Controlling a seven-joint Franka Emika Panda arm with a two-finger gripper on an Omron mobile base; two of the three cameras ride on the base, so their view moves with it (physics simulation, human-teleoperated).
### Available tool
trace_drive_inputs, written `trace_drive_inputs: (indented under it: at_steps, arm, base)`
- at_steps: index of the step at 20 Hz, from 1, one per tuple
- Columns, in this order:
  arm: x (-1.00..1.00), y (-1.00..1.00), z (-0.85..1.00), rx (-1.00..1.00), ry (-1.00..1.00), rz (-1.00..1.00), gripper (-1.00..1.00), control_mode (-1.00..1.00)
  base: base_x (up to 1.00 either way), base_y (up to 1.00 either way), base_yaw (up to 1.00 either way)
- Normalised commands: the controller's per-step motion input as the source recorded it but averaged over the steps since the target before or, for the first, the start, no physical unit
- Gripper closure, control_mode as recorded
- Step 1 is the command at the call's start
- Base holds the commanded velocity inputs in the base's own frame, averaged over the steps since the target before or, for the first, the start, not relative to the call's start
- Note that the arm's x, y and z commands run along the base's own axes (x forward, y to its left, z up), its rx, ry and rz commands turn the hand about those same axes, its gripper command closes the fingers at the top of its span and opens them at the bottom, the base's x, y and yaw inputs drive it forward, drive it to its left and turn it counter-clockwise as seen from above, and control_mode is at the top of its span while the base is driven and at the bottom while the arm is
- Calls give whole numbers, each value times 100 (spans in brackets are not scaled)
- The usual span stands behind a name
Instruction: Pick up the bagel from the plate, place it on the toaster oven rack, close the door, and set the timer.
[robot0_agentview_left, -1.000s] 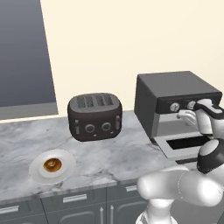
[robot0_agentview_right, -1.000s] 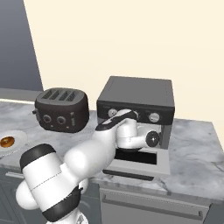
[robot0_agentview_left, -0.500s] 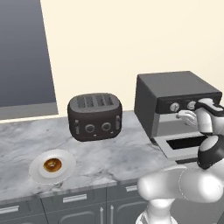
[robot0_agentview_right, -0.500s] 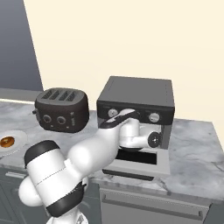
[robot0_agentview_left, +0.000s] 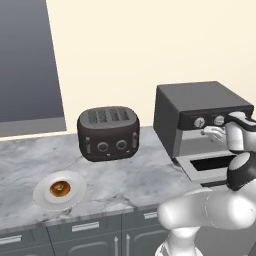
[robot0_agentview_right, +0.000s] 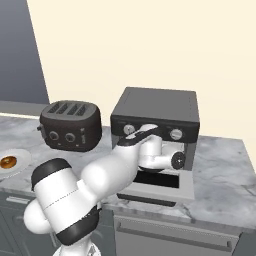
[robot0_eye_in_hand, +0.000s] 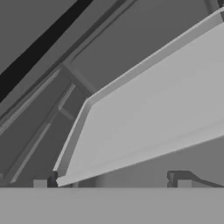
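- One bagel lies on one plate, which sits near the front edge of the worktop toward its left end; in the right base view the same plate shows at the picture's left margin with the bagel on it.
- One dark four-slot toaster stands behind the plate, nearer the back edge of the worktop.
- One dark grey toaster oven stands toward the right end of the worktop, with three silver knobs in a row across its front panel in the right base view.
- Its door hangs open, folded down flat over the front edge of the worktop.
- In the hand view a flat light-grey shelf fills much of the frame, probably the toaster oven rack, though the close view is hard to read.
- The arm bends up and forward from the base, the hand reaching in at the oven's open front just under the knob row.
- The tool stands wide, with nothing between its tips.
- Against the frames of a second ago, the hand has barely moved; bagel, plate and door lie as they did.
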Motion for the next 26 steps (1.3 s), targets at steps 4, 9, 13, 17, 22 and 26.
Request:
trace_drive_inputs:
  at_steps: [4, 9, 13, 17, 22, 26]
  arm:
    - [11, -3, -21, 2, 0, 0, -100, -100]
    - [2, -3, -32, 3, 0, 0, -100, -100]
    - [0, -1, -23, 3, 0, 0, -100, -100]
    - [4, 0, -5, 3, 0, 0, -100, -100]
    - [3, -1, 0, 2, 0, 0, -100, -100]
    - [1, 0, 0, 3, 0, 0, -100, -100]
  base:
    - [0, 0, 0]
    - [0, 0, 0]
    - [0, 0, 0]
    - [0, 0, 0]
    - [0, 0, 0]
    - [0, 0, 0]
